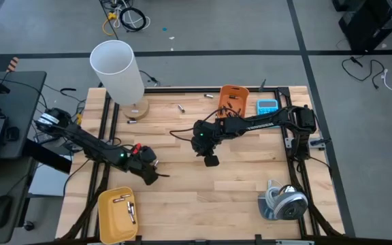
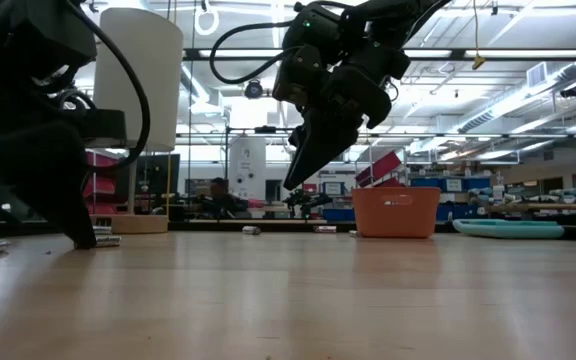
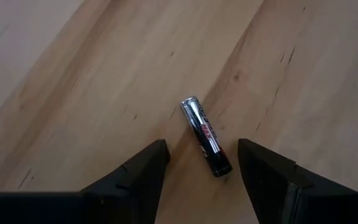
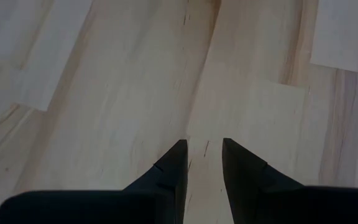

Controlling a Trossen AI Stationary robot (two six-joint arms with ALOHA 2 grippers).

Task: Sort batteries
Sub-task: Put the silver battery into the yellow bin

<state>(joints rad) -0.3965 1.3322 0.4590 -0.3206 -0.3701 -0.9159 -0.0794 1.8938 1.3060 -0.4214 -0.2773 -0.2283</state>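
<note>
A dark battery (image 3: 206, 135) with a silvery end lies flat on the wooden table. My left gripper (image 3: 201, 163) is open, low over the table's near left (image 1: 155, 175). Its fingers stand on either side of that battery, apart from it. More batteries lie on the table at the far side (image 1: 180, 107) (image 1: 209, 96) (image 1: 131, 120), and a few rest in the yellow tray (image 1: 107, 219). My right gripper (image 4: 204, 152) hangs above the table's middle (image 1: 211, 160), its fingers a narrow gap apart with only bare wood between them.
A tall white cylinder (image 1: 118, 68) stands on a round wooden base at the far left. An orange bin (image 1: 233, 97) and a blue calculator (image 1: 267, 107) sit at the far edge. A grey roll-shaped object (image 1: 282, 202) lies near right. A black frame (image 1: 298, 170) borders the table.
</note>
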